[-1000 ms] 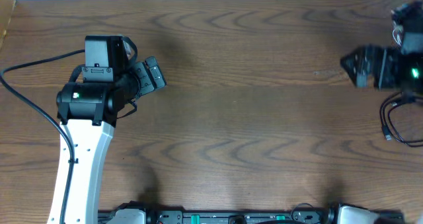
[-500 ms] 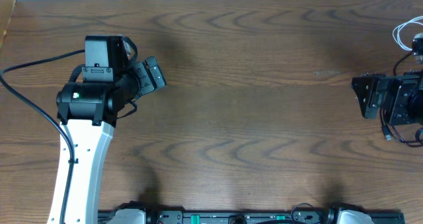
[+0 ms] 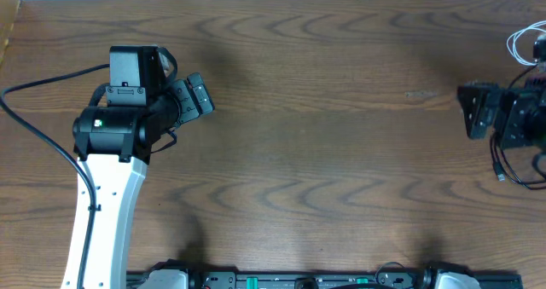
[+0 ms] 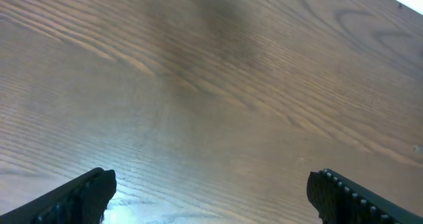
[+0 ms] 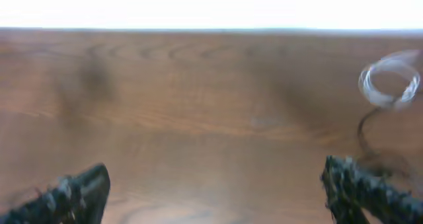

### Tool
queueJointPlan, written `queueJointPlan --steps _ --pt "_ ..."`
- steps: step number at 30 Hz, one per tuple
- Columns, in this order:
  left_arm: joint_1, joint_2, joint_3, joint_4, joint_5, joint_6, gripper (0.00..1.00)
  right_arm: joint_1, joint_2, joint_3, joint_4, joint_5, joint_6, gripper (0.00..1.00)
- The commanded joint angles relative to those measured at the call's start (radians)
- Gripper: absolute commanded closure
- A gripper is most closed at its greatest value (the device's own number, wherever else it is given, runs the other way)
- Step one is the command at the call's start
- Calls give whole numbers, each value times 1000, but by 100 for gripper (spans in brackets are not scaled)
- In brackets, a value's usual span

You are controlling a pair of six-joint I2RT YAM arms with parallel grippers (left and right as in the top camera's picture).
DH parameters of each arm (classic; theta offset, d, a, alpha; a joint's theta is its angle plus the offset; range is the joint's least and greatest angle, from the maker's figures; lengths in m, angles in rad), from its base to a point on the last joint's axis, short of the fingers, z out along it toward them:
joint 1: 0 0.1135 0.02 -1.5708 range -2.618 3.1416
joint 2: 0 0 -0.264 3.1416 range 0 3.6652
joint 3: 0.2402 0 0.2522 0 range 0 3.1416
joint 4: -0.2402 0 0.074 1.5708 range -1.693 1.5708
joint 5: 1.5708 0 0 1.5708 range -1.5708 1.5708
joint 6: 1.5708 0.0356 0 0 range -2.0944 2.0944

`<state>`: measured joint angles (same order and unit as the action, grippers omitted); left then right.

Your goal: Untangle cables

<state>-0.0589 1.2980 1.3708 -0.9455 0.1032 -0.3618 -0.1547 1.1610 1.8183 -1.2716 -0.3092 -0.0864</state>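
Note:
A coiled white cable [image 3: 522, 43] lies at the far right edge of the table, and it shows blurred in the right wrist view [image 5: 388, 84]. A black cable [image 3: 510, 163] with a small plug end loops just below my right arm; a dark strand [image 5: 365, 128] runs down from the white coil. My right gripper [image 3: 474, 112] is open and empty, pointing left, beside the cables; its fingers [image 5: 215, 191] are spread wide over bare wood. My left gripper [image 3: 198, 96] is open and empty at the left side, with only wood between its fingers [image 4: 211, 194].
The wooden table [image 3: 324, 153] spans the view, with its back edge along the top. A thick black cord [image 3: 34, 131] runs from the left arm off the left edge. The arm bases sit along the front edge.
My right arm swung from the far right corner down and slightly rightward, then edged slightly back up, uncovering the white coil. My left arm has not moved.

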Motion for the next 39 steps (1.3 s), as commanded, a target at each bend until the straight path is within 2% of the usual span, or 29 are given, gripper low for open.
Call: queueJointPlan --steps 1,4,8,13,17,20,24,29,39 --pt "5 -5 8 -4 2 10 2 43 -93 -147 142 29 -8 1" --pt "5 -5 8 -4 2 10 2 113 -229 -386 405 76 -8 1" --pt "5 -5 8 -4 2 10 2 165 -416 -690 675 121 -2 1" --pt "5 -5 8 -4 2 10 2 169 -648 -1043 902 136 6 1" --pt "5 -5 8 -4 2 10 2 169 -813 -1309 1076 224 92 1" --pt "5 -5 8 -4 2 10 2 169 -906 -1462 1176 241 97 1" --pt "5 -5 8 -4 2 10 2 169 -1016 -1621 1248 251 98 1" --pt "5 -5 8 -4 2 10 2 169 -1124 -1741 1257 259 119 1" --pt "5 -5 8 -4 2 10 2 169 -1155 -1813 1199 267 142 1"
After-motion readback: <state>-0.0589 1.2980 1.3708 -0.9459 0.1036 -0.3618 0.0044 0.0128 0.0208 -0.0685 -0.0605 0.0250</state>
